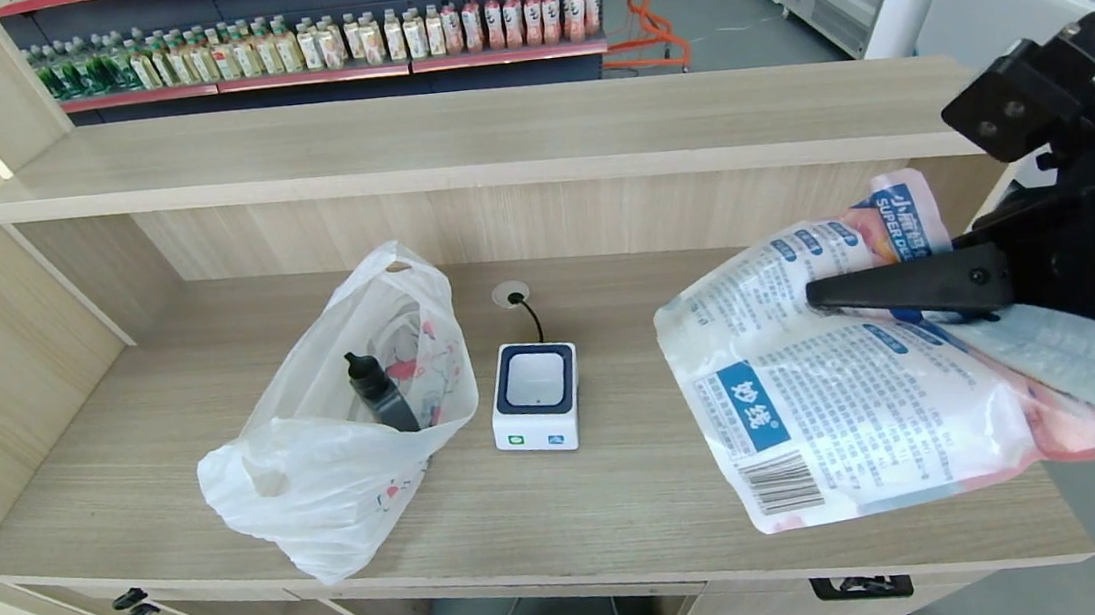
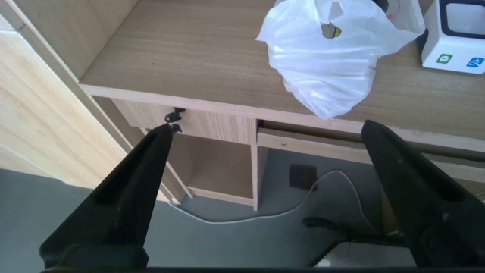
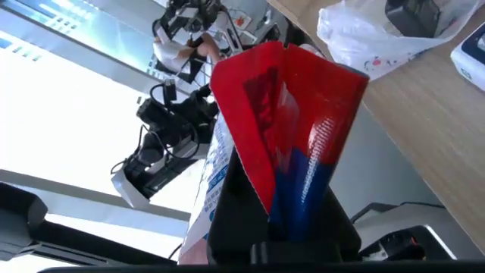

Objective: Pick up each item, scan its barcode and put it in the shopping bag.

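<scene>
one pouch [image 1: 838, 400], white with blue and pink print, is held over the right end of the counter [image 1: 578, 516], to the right of the scanner [image 1: 536, 396] and apart from it. the right gripper [image 1: 838, 298] is clamped on the pouch: one black finger lies across its upper face, the other is hidden behind it. one barcode [image 1: 785, 480] shows, near the pouch's lower corner, facing up toward the head camera.

one white bag [image 1: 322, 470] stands open on the counter just left of the scanner. one dark bottle [image 1: 378, 392] shows inside the bag.

one scanner, white with a dark frame, window up; one black cable [image 1: 530, 317] runs from it to a hole in the counter behind.

the left gripper [image 2: 273, 205] hangs higher than the counter's front edge, fingers spread wide, holding nothing.
</scene>
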Robot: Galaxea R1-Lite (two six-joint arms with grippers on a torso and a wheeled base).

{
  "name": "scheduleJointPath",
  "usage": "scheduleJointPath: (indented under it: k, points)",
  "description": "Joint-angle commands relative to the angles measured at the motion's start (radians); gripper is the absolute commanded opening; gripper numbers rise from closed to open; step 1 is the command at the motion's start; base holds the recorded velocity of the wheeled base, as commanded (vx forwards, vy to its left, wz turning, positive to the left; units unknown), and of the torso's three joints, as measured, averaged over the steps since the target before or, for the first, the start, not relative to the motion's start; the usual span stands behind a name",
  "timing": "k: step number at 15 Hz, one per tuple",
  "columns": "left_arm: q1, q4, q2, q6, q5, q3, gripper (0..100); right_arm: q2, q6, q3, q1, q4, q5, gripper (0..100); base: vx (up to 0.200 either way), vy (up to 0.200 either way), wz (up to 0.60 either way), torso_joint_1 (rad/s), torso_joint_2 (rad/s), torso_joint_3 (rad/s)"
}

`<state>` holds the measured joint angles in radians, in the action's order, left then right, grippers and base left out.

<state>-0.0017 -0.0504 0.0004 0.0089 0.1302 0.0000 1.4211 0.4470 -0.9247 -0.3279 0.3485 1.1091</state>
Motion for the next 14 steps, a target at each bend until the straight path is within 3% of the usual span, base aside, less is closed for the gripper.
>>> scheduleJointPath:
  k: [1,14]
  points:
    - [0.000,0.000,0.000,0.000,0.000,0.000,100,0.009,0.002,-0.017,-0.040,0.000,-0.020,0,0.000,0.000,0.00,0.000,0.00,0.000]
    - [0.000,0.000,0.000,0.000,0.000,0.000,100,0.024,0.061,-0.026,-0.105,0.004,-0.035,0,0.000,0.000,0.00,0.000,0.00,0.000]
